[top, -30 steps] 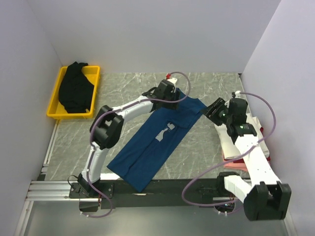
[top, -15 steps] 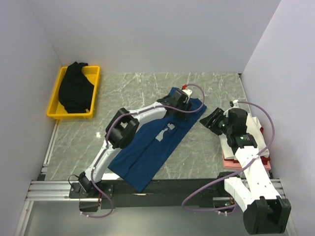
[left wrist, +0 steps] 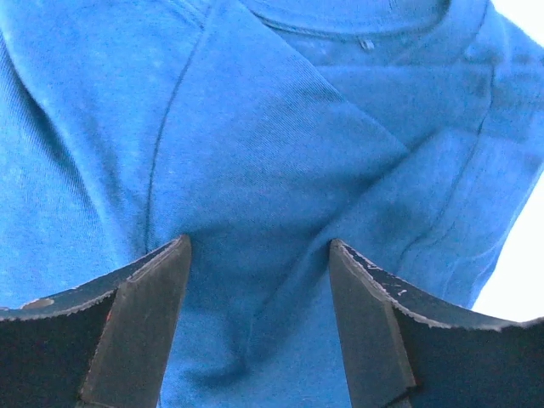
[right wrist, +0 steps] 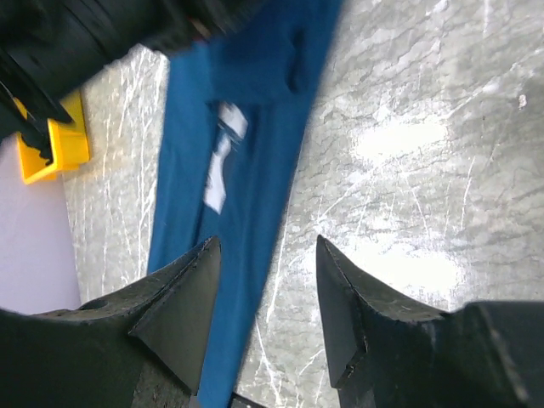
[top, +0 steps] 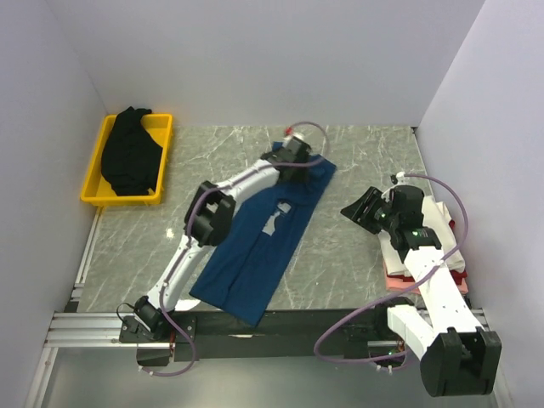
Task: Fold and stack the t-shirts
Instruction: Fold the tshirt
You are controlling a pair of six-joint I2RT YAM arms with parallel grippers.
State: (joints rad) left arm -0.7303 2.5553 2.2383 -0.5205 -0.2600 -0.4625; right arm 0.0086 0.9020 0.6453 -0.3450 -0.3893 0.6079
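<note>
- The dark blue t-shirt [top: 251, 259] is shown laid lengthwise on the table [top: 340, 263], already folded narrow.
- The left gripper [left wrist: 259, 246] is held wide open over its collar end, with nothing gripped; the right gripper [right wrist: 268, 246] is parted and empty, off the cloth.
- Both layers should be pinched near the collar for a square fold.
- No writing can be read; the neck tag [left wrist: 365, 43] is too small.

Seen from above, the left arm [top: 242, 183] covers part of the far collar end of the dark blue t-shirt [top: 251, 259], and the right arm [top: 422, 248] hides most of the folded stack [top: 394, 265]. The pale print [top: 274, 219] is too small to read. In the right wrist view a blurred dark shape [right wrist: 93, 42] fills the far left, and the yellow tray [right wrist: 53, 144] is cut off.
</note>
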